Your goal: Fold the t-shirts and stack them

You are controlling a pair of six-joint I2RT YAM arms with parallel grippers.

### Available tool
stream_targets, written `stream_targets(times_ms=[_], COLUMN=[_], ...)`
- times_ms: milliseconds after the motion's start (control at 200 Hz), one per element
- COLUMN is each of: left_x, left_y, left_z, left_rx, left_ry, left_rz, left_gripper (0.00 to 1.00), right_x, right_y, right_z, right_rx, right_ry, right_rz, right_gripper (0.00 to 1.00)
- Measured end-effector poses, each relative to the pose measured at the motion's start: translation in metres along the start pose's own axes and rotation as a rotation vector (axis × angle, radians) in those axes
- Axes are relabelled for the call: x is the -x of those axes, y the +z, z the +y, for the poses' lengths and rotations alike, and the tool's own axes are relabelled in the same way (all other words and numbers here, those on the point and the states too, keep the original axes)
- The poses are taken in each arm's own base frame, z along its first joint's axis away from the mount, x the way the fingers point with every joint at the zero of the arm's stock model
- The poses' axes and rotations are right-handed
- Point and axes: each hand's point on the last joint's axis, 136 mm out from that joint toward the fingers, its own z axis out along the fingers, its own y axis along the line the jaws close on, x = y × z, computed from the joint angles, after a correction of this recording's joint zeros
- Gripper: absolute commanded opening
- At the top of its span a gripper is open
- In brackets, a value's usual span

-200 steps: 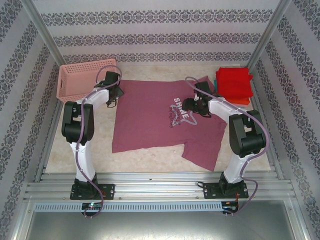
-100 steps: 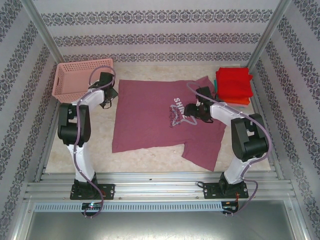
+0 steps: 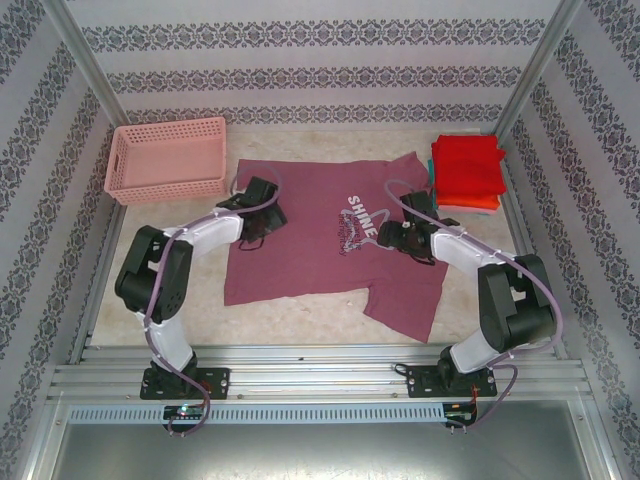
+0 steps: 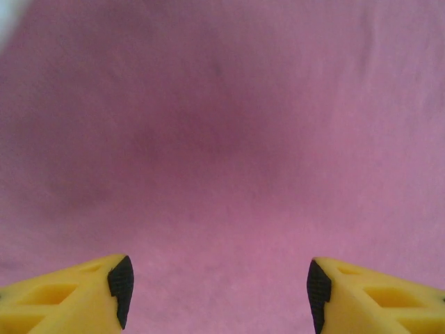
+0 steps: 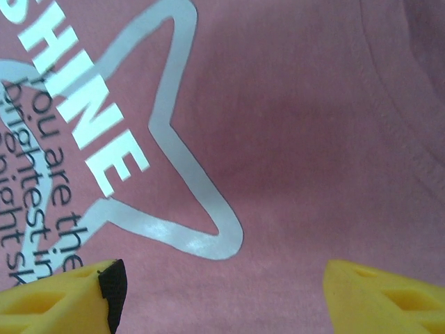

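Low over t-shirt, left gripper, right gripper (spread)

The pale table carries a maroon t-shirt spread flat across its middle, print side up. A pink lattice basket sits at the far left corner. A stack of folded t-shirts, red on top, sits at the far right corner.

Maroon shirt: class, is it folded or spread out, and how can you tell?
Spread out. The maroon shirt lies flat on the table, print up, no fold made yet.
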Motion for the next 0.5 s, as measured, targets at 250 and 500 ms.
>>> stream_targets(times_ms=[250, 500], left_x=[0.000, 0.033], left_y=[0.028, 0.039], left_z=[0.009, 0.017], left_rx=[0.004, -0.014], left_ry=[-0.042, -0.104], left_rz=[0.021, -0.027], left_gripper=[0.67, 0.67], right_x=[-0.017, -0.027], right_y=[0.005, 0.027], right_z=[0.007, 0.003], right_rx=[0.011, -0.007], right_ry=[-0.006, 0.019], right_rz=[0.021, 0.070], right_gripper=[0.75, 0.75])
